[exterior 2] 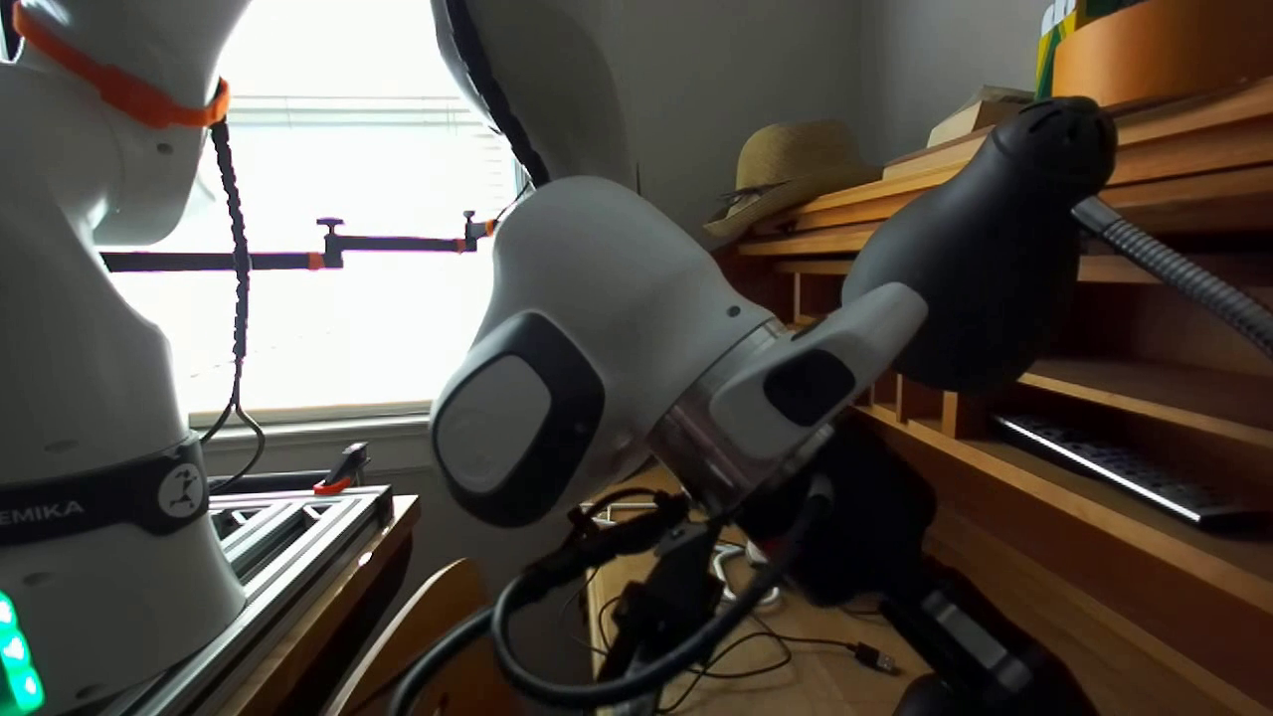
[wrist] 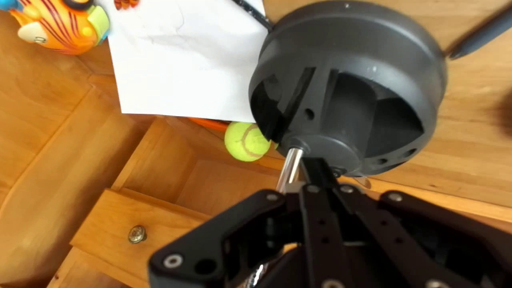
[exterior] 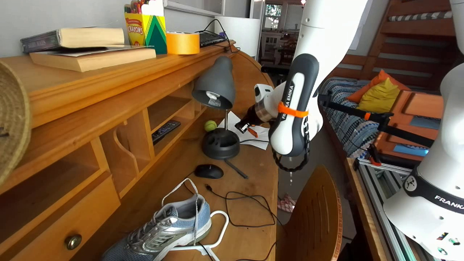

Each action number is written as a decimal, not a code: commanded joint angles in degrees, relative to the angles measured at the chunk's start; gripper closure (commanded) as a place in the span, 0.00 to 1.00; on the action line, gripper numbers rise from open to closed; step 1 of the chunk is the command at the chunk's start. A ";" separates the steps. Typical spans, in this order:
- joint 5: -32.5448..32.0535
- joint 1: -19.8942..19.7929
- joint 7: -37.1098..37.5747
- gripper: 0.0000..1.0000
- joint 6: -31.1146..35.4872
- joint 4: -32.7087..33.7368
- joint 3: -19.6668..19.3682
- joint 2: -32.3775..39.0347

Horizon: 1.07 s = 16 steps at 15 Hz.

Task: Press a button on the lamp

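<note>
The lamp has a dark grey shade [exterior: 217,81], which also shows in an exterior view [exterior 2: 980,249], close to my wrist there. Its round black base [exterior: 221,145] stands on the desk. In the wrist view the base [wrist: 352,44] fills the upper middle, with open compartments and a shiny metal stem [wrist: 291,166]. My gripper [wrist: 320,168] is shut and empty; its fingertips overlap the base's edge beside the stem in the wrist view. Whether they touch is unclear. A small dark round part on the base is partly hidden by the fingers. The gripper [exterior: 242,127] is beside the base.
A tennis ball [wrist: 247,142] and white paper [wrist: 188,68] lie by the base, with a fish toy [wrist: 64,24] farther off. A mouse [exterior: 209,171], cables [exterior: 250,195] and a shoe [exterior: 174,228] lie on the desk. A chair [exterior: 315,221] stands at its edge.
</note>
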 commanded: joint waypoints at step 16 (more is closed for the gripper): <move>2.70 -16.00 -1.83 0.01 -73.21 -9.72 20.51 -42.97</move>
